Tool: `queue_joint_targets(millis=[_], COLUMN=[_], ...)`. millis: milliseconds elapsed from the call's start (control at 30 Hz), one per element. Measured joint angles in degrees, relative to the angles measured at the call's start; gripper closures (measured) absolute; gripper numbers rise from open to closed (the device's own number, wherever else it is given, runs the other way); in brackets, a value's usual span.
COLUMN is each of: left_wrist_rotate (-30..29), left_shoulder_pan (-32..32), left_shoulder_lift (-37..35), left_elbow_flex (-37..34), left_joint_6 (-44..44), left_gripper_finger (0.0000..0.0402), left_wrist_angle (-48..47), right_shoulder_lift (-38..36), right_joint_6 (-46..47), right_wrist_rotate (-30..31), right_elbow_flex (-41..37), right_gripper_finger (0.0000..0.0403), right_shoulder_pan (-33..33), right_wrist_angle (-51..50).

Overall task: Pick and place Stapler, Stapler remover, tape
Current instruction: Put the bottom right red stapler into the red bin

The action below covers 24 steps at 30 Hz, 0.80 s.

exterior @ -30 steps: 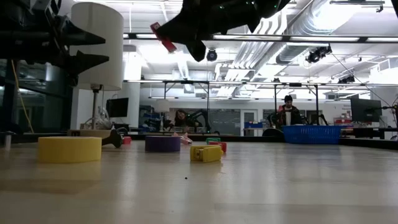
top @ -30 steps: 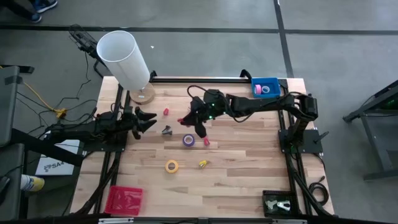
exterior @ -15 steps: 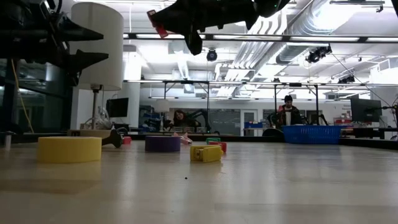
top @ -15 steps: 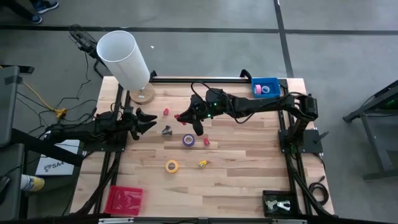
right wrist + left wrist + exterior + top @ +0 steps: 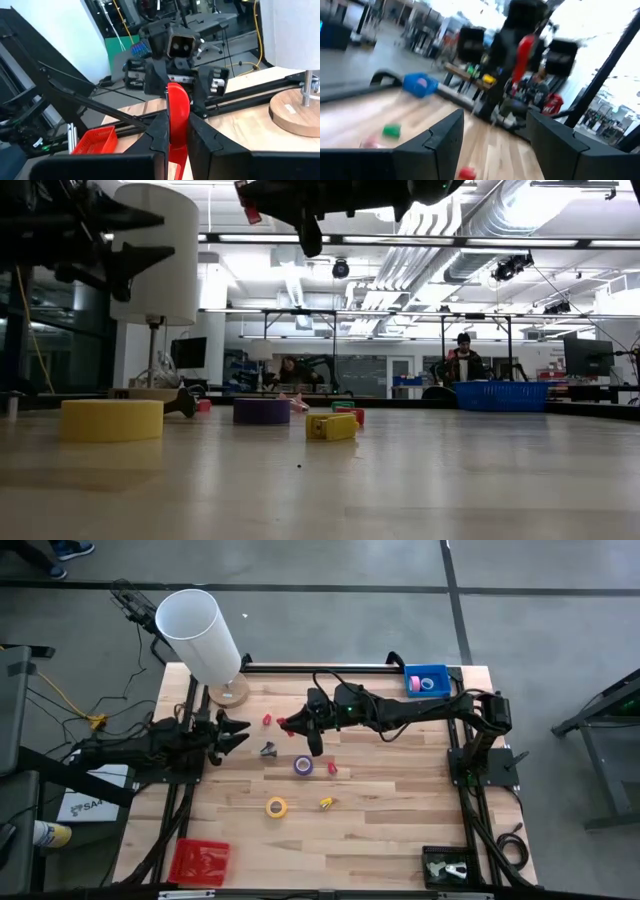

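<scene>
Right gripper [image 5: 288,725]: I had it clenched on a red stapler [image 5: 177,120] | judged stiff, light; gripped mid-body | left gripper [image 5: 232,732]: released, waiting.

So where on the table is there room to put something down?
The widest bare wood lies between the yellow tape and the right arm's base, and along the near edge past the red basket. It's crowded mid-table around the purple tape, between both grippers.

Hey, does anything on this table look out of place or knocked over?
Nothing looks spilled or damaged. The only oddity is the white lamp at the table's far left corner. The right gripper holds a red item aloft.
</scene>
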Motion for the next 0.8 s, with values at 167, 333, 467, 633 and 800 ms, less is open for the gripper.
queue_joint_targets(millis=[167, 333, 467, 633, 800], left_wrist_rotate=[-0.2, -0.65, -0.63, -0.63, -0.6], left_shoulder_pan=[0.0, 0.0, 0.0, 0.0, 0.0], left_shoulder_lift=[2.48, 7.15, 12.51, 20.57, 30.23], left_elbow_flex=[0.71, 0.82, 0.84, 2.15, 8.35], left_joint_6=[1.2, 1.05, -0.22, -0.14, 0.75], left_gripper_finger=[0.0184, 0.0155, 0.0123, 0.0108, 0.0108], left_wrist_angle=[2.95, 8.07, 16.07, 23.37, 23.75], right_shoulder_lift=[0.0, 0.0, 0.0, 0.0, 0.0], right_joint_6=[0.84, 1.31, 1.37, 1.16, 0.58], right_wrist_rotate=[0.48, 1.01, 1.99, 2.19, 2.77], right_elbow_flex=[0.0, 0.0, 0.02, 0.02, 0.02], right_gripper_finger=[0.0372, 0.0372, 0.0372, 0.0372, 0.0372], right_shoulder_pan=[0.0, -0.03, -0.07, -0.07, -0.07], right_wrist_angle=[0.72, 3.68, 5.32, 6.01, 6.97])
